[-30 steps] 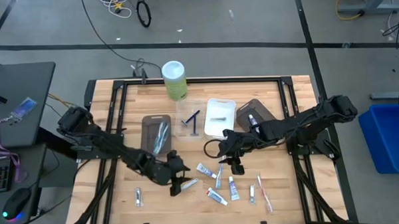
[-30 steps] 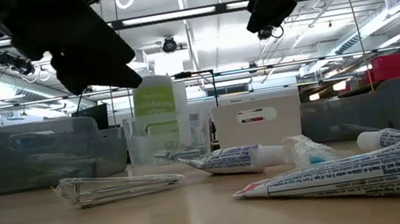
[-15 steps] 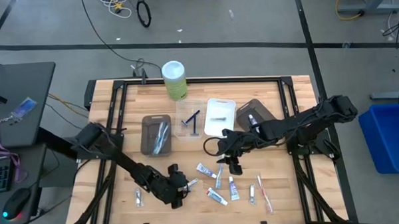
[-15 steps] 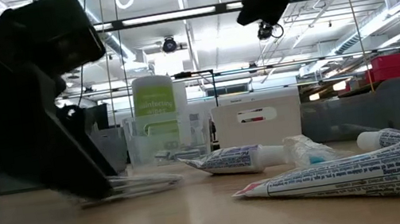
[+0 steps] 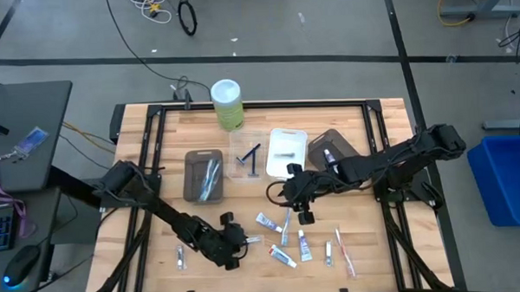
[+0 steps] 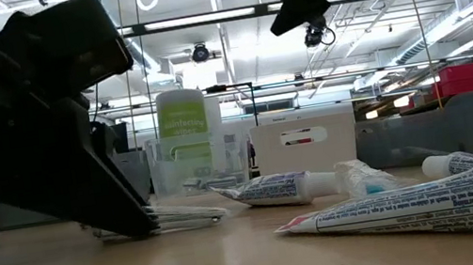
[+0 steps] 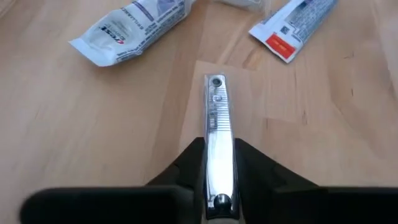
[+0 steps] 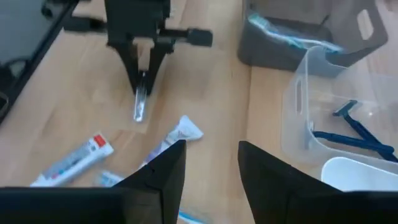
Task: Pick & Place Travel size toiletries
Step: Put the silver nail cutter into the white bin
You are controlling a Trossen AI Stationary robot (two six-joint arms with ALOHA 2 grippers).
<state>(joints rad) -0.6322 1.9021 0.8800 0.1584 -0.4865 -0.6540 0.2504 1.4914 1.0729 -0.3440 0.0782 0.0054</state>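
While the left end effector [image 5: 238, 243] pinches a silver nail clipper [image 7: 217, 134] flat on the table [image 5: 157, 167] near its front edge, the right end effector [image 5: 302, 216] hangs spread and empty mid-table above toothpaste tubes [image 5: 267, 221].

2 dark jointed arms [image 5: 149, 202], black fingers [image 7: 186, 163]

A light wooden table [image 5: 156, 137] in a black frame is seen. Resting directly on it: a green bottle [image 5: 227, 105] at the far edge; grey tray [image 5: 204, 176], clear tray [image 5: 250, 155], white tray [image 5: 286, 151] mid-table; toothpaste tubes [image 5: 286, 240], a silver clipper [image 5: 180, 257] and toothbrushes [image 5: 343, 251] along the near edge.
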